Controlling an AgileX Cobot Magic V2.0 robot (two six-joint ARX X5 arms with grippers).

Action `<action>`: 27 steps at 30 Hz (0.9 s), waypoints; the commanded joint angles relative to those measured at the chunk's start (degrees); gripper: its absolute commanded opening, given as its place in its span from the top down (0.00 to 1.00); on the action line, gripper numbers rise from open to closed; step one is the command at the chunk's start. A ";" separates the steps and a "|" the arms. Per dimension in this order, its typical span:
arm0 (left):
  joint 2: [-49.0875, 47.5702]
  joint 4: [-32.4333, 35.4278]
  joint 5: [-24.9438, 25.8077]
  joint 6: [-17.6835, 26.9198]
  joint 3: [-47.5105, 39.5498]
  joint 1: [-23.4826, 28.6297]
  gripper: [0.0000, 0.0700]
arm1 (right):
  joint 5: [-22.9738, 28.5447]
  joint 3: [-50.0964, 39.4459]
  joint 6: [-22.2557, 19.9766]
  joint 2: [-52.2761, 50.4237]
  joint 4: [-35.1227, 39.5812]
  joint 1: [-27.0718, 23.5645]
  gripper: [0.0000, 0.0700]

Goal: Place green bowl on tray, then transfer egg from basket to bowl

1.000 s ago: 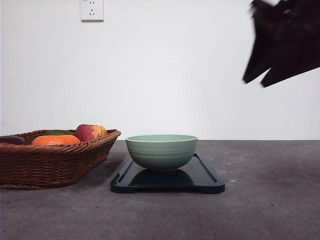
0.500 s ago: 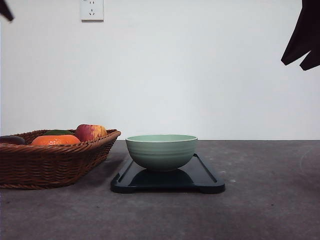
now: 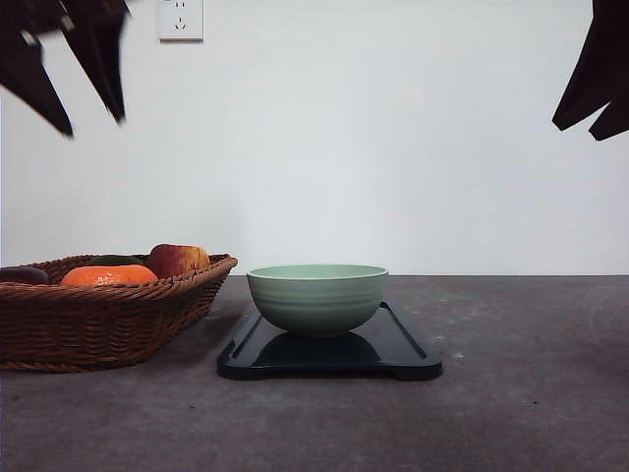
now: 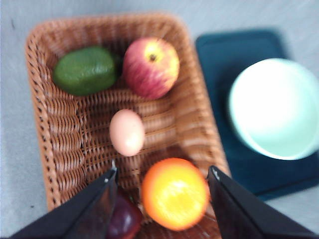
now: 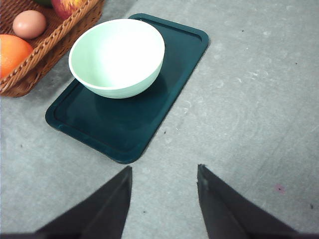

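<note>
The green bowl [image 3: 316, 295] [image 5: 117, 57] stands upright and empty on the dark tray [image 3: 398, 356] [image 5: 124, 132], toward the tray's basket end. Inside the wicker basket [image 3: 98, 324] [image 4: 42, 99] the egg [image 4: 127, 132] [image 5: 29, 24] lies on the weave between an apple and an orange. My left gripper [image 3: 91, 123] [image 4: 163, 172] hangs open high above the basket, nothing between its fingers. High at the right edge, well clear of tray and bowl, is my right gripper [image 3: 578, 130] [image 5: 164, 168], open and holding nothing.
The basket also holds a red-yellow apple [image 4: 150, 67], a green avocado [image 4: 85, 70], an orange [image 4: 174, 193] and a dark purple fruit [image 4: 124, 221]. Bare grey table [image 5: 249, 99] lies right of the tray. A wall socket [image 3: 180, 20] sits on the back wall.
My left gripper has come down into view at the upper left, over the basket. The right gripper rose away to the upper right and has since held still. Bowl and tray are unmoved.
</note>
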 commanded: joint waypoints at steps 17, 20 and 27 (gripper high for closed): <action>18.52 8.00 -6.89 0.58 1.56 -0.74 0.37 | 0.28 0.24 0.57 0.33 0.52 0.24 0.64; 20.40 8.54 -6.89 0.57 1.56 -0.57 0.37 | 0.28 0.24 0.57 0.33 0.52 0.24 0.64; 23.66 9.29 -6.92 0.45 1.56 -0.55 0.37 | 0.28 0.24 0.57 0.33 0.52 0.24 0.64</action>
